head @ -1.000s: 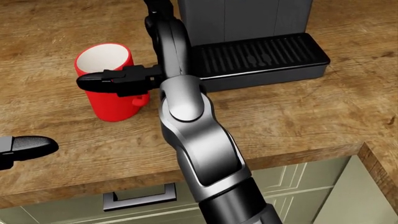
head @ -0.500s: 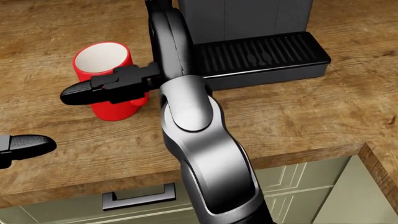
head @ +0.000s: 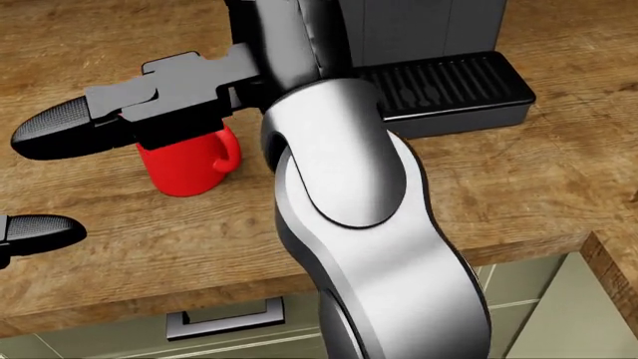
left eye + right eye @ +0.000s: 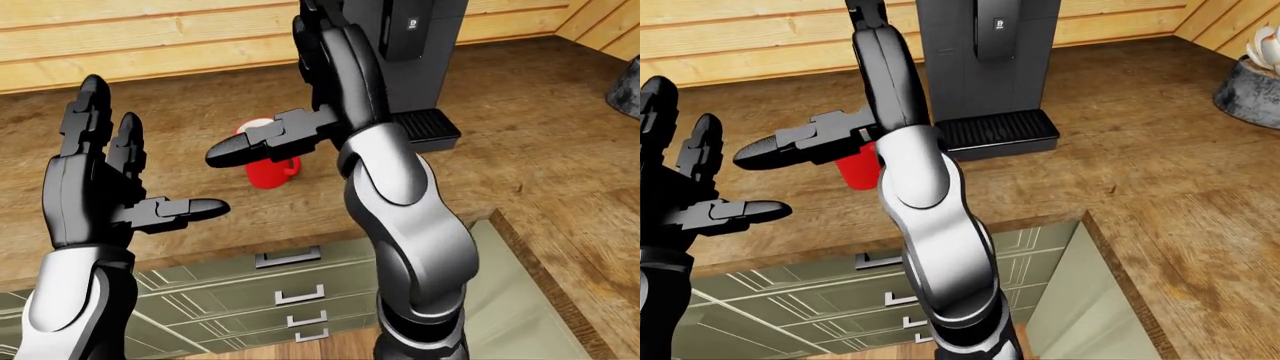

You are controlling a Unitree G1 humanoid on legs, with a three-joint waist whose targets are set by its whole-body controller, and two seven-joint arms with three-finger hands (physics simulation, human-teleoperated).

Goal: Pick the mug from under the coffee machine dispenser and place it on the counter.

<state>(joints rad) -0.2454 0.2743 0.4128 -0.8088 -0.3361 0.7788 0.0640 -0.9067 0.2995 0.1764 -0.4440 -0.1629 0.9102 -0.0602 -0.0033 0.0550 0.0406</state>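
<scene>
the red mug (image 3: 188,164) stands upright on the counter (image 3: 479,194), at about 9 o'clock from the coffee machine (image 3: 439,82) drip tray in the head view. the right hand (image 3: 120,112) hovers over it, fingers spread and empty (left hand (image 4: 95,187) likewise wide open). a careless pull-away could let a finger clip the rim and tip it.

Counter: wooden worktop (image 4: 1160,150), grain visible, extending right of the raised hands and turning a corner toward the bottom right of the right-eye view.
Wall: horizontal light wood planks (image 4: 180,37) above the hands.
Cabinets: pale green drawer fronts (image 4: 230,289) with dark metal handles (image 4: 288,257), below the hands under the counter edge.
Light: even, soft.
</scene>
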